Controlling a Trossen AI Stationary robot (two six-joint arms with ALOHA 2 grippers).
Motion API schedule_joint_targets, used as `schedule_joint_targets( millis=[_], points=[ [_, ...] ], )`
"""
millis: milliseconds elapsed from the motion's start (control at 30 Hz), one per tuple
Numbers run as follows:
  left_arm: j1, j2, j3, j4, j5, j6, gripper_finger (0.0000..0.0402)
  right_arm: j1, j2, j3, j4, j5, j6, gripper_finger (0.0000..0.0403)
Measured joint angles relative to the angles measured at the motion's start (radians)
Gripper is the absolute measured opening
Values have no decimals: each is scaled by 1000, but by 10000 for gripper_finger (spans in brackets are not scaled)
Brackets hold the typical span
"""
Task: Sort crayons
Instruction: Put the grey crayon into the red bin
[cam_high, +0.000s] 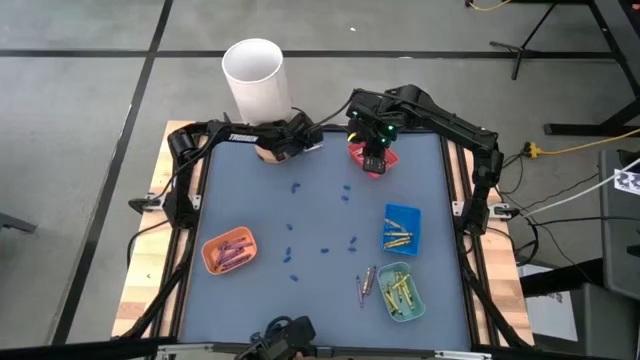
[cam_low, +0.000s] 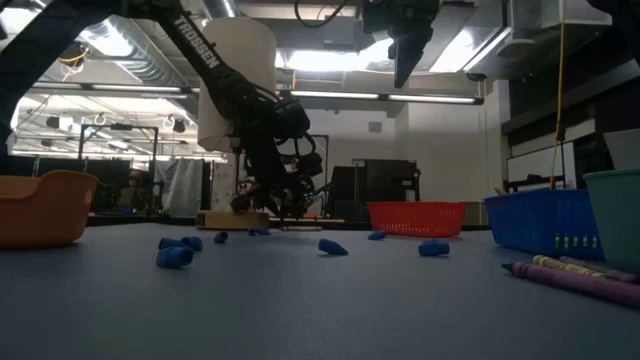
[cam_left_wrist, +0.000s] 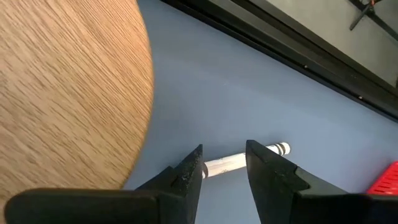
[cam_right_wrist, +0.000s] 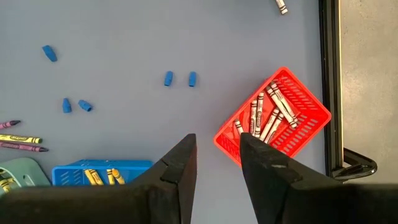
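Crayons are light, stiff little sticks with paper sleeves; they roll easily and could snap under a hard pinch, so I judge the best hold is across the middle of the barrel. One silver-grey crayon (cam_left_wrist: 239, 162) lies flat on the grey-blue table (cam_high: 300, 215) at its far edge, beside a round wooden base (cam_left_wrist: 62, 87) under a white tube (cam_high: 254, 75). The left gripper (cam_left_wrist: 224, 171) is low over this crayon, its fingers spread to either side of the barrel and not yet pinching it.

More silver-grey crayons lie heaped in the red basket (cam_right_wrist: 305, 109). Yellow and gold ones sit in the blue basket (cam_right_wrist: 102, 174) and the pale green tray (cam_high: 402, 292), purple-pink ones in the orange tray (cam_high: 229, 250). A few loose crayons (cam_high: 366, 285) lie just beside the green tray. Small blue bits (cam_high: 295, 187) dot the middle.

The right gripper (cam_right_wrist: 217, 158) hangs above the red basket, fingers apart, holding nothing.
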Motion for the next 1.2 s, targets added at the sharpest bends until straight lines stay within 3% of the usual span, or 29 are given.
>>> schedule_joint_targets(
  millis=[767, 900, 1200],
  points=[
    [15, -1, 0, 4, 43, 54, 108, 0, 0, 0, 0, 0, 0, 122],
    [4, -2, 0, 27, -30, 117, 108, 0, 0, 0, 0, 0, 0, 122],
    [-46, 4, -4, 32, -217, 109, 108, 0, 0, 0, 0, -2, 0, 122]
  ],
)
